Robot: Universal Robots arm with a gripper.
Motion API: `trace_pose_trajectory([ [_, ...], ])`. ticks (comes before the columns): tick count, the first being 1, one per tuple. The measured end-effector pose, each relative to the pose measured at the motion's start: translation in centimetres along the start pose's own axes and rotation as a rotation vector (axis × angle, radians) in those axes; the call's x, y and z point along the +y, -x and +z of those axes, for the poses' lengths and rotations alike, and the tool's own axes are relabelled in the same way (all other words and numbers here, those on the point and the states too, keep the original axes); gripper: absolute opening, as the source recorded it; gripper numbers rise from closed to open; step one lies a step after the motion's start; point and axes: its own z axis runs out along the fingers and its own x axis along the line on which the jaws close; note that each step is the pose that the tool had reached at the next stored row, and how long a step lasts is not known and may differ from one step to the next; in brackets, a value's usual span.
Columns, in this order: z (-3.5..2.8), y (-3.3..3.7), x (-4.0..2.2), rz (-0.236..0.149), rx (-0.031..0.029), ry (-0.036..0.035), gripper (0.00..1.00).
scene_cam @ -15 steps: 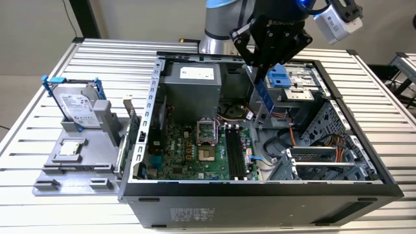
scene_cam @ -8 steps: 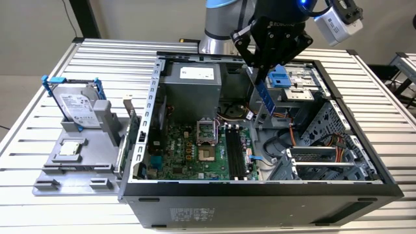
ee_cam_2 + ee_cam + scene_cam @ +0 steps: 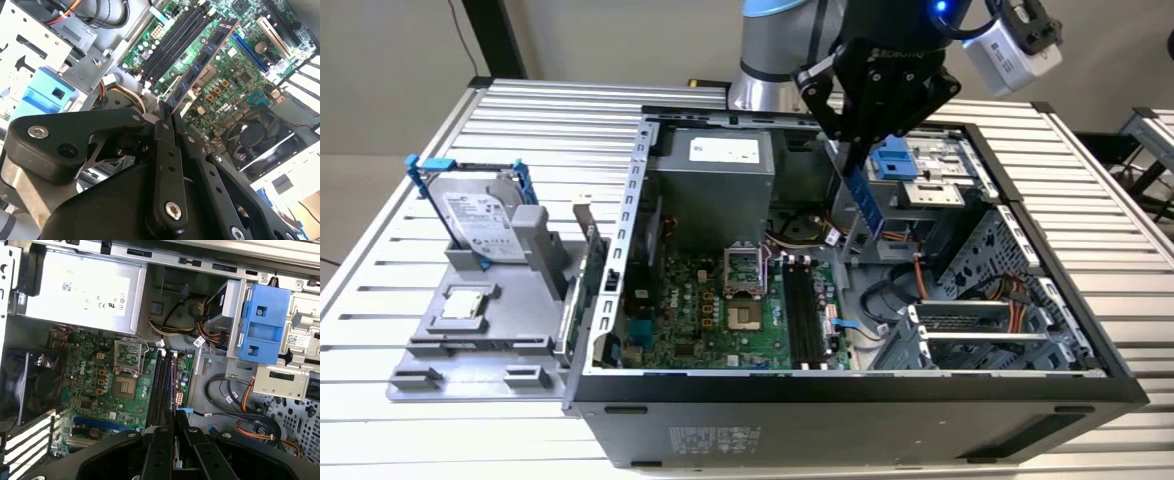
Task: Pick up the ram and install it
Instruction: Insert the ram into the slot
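black two-finger gripper [image 3: 857, 145] clenched on one end of ram [image 3: 859, 200], a long thin dark-blue circuit board with black chips, hanging over black memory slots [image 3: 803, 312], mid open grey computer case [image 3: 854, 385]. likely light, stiff, brittle: pinch flat faces gently.

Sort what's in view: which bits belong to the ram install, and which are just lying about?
Job in hand: ram, gripped in the claw over the open case; memory slots on the motherboard.

Lying about: hard drive and processor chip on the grey stand outside the case; power supply; fan.
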Motion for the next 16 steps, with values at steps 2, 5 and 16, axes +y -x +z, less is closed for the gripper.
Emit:
trace_pose_trajectory([
  [2,0.17,0.00,0.00,0.000,-0.0003,0.0000,0.00],
  [5,0.47,0.00,-0.01,0.000,-0.0007,-0.0001,0.00],
  [16,1.56,0.01,-0.03,0.000,-0.0021,-0.0004,0.00],
])
